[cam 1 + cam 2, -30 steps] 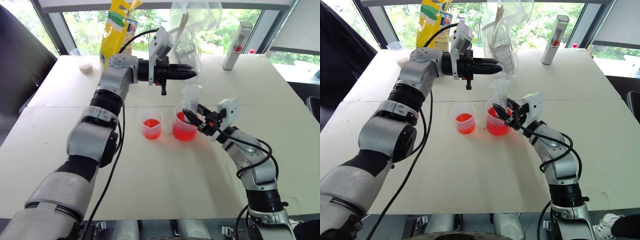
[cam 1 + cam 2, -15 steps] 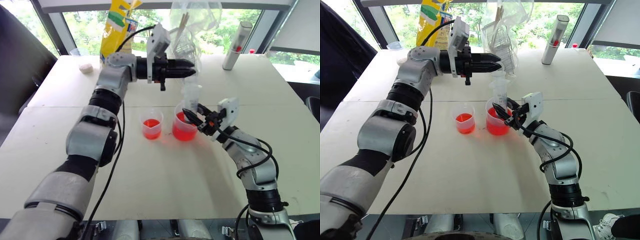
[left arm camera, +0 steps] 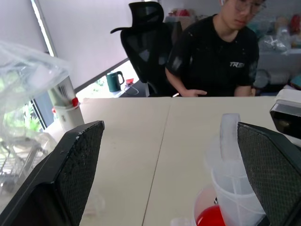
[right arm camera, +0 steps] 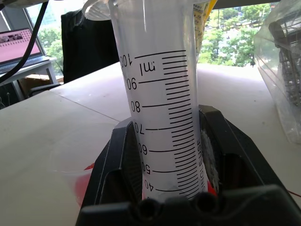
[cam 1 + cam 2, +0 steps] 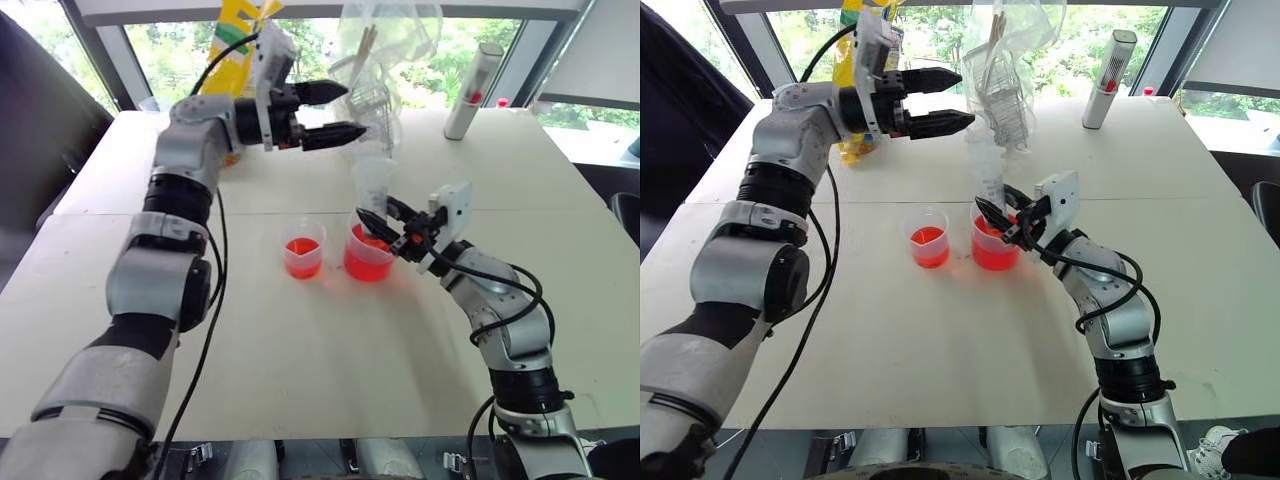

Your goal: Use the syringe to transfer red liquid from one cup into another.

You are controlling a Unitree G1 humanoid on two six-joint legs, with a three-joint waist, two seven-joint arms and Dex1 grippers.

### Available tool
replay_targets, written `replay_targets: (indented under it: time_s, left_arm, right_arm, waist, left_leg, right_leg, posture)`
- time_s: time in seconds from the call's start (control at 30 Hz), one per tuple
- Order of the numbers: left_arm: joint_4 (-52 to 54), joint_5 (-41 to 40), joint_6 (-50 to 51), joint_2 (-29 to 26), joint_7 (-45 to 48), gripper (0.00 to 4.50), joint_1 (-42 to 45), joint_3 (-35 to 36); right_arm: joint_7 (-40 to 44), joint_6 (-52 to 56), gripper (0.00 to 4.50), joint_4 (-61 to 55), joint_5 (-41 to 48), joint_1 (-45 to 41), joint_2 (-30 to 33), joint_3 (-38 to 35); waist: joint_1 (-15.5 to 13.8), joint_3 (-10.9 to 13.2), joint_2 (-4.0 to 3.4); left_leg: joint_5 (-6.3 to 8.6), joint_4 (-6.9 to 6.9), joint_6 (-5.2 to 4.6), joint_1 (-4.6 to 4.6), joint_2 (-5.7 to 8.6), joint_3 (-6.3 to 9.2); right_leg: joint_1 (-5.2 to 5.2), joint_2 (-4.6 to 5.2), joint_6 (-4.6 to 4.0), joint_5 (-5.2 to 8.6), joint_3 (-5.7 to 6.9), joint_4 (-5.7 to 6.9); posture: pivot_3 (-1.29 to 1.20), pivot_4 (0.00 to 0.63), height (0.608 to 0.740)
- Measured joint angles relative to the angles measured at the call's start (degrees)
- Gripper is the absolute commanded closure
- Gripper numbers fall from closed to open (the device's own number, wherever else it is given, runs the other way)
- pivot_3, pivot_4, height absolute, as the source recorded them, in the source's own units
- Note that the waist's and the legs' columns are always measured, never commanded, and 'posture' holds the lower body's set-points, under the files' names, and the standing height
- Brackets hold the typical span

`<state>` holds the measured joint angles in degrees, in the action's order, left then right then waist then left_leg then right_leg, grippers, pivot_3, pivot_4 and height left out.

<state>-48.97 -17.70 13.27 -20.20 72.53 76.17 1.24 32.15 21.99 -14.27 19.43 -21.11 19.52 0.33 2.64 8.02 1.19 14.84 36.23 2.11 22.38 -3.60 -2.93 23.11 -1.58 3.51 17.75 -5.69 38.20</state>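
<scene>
Syringe (image 5: pixel 989 175) standing upright with its narrow end down in the larger cup (image 5: pixel 994 243), where the red liquid (image 5: pixel 992 255) is sitting; I am pinching its graduated barrel between the fingers of my right gripper (image 5: pixel 1006 218). My left gripper (image 5: pixel 948 98) is hovering with its fingers spread wide, level and well above the two cups, near the syringe's top but apart from it. The smaller cup (image 5: pixel 927 236), just beside the larger one on the table (image 5: pixel 940 350), is also holding some red liquid. To my judgement the draw step is over and the lift is beginning. To do it well I am keeping the barrel vertical and the grip firm. I am planning to bring the open left fingers away to the left and lift the syringe up out of the larger cup with my right gripper, slowly, so as not to tip the cup.
</scene>
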Motion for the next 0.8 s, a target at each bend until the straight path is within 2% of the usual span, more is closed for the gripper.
replay_targets:
  time_s: [0.1, 0.2, 0.43, 0.63, 0.8]
  left_arm:
    - [4.06, -3.05, 4.05, -3.55, 1.11, 0.02, -1.68, 2.09]
    - [9.04, -4.63, 6.62, -9.44, 1.74, 0.02, -3.48, 5.22]
    - [20.11, -7.83, 15.11, -11.22, 4.59, 0.02, -13.14, 3.98]
    - [22.74, -7.77, 15.27, -13.64, 3.13, 0.02, -14.29, 3.98]
    - [22.84, -7.72, 15.21, -14.53, 2.16, 0.02, -15.89, 3.98]
  right_arm:
    - [0.35, 0.25, 3.17, 0.46, -0.04, -0.04, 0.12, 0.45]
    - [0.44, 0.76, 3.17, 2.23, -0.05, 1.6, 0.84, -0.09]
    - [0.73, 0.91, 3.17, 2.94, -0.06, 0.82, 1.04, -0.16]
    - [0.02, 1.65, 3.17, 3.21, 0.24, -1.65, 0.91, -0.61]
    - [-1.33, 4.15, 3.17, 0.7, 2.3, -8.47, 1.04, -2.04]
  waist:
    - [0.14, -0.01, 0.01]
    - [0.19, -0.03, -0.03]
    - [-0.15, -0.03, -0.03]
    - [0.05, -0.03, -0.04]
    - [-0.04, -0.02, -0.05]
  left_leg:
    - [0.0, 0.0, 0.0, -0.03, -0.06, 0.03]
    - [-0.01, 0.0, 0.01, -0.07, -0.07, 0.02]
    - [-0.01, 0.19, 0.03, -0.16, -0.04, 0.05]
    - [-0.01, 0.14, 0.03, -0.21, -0.04, 0.1]
    - [-0.01, 0.13, 0.03, -0.18, -0.06, 0.11]
  right_leg:
    - [0.0, -0.01, 0.0, 0.0, 0.0, 0.03]
    - [-0.01, 0.02, -0.01, 0.0, -0.03, 0.06]
    - [-0.31, 0.12, 0.0, 0.0, 0.11, 0.05]
    - [-0.28, 0.07, 0.0, 0.0, 0.09, 0.06]
    - [-0.22, 0.07, -0.01, 0.0, 0.07, 0.09]
  posture:
    - [0.0, 0.15, 0.739]
    - [0.0, 0.15, 0.739]
    - [0.0, 0.15, 0.739]
    - [0.0, 0.15, 0.739]
    - [0.0, 0.15, 0.739]
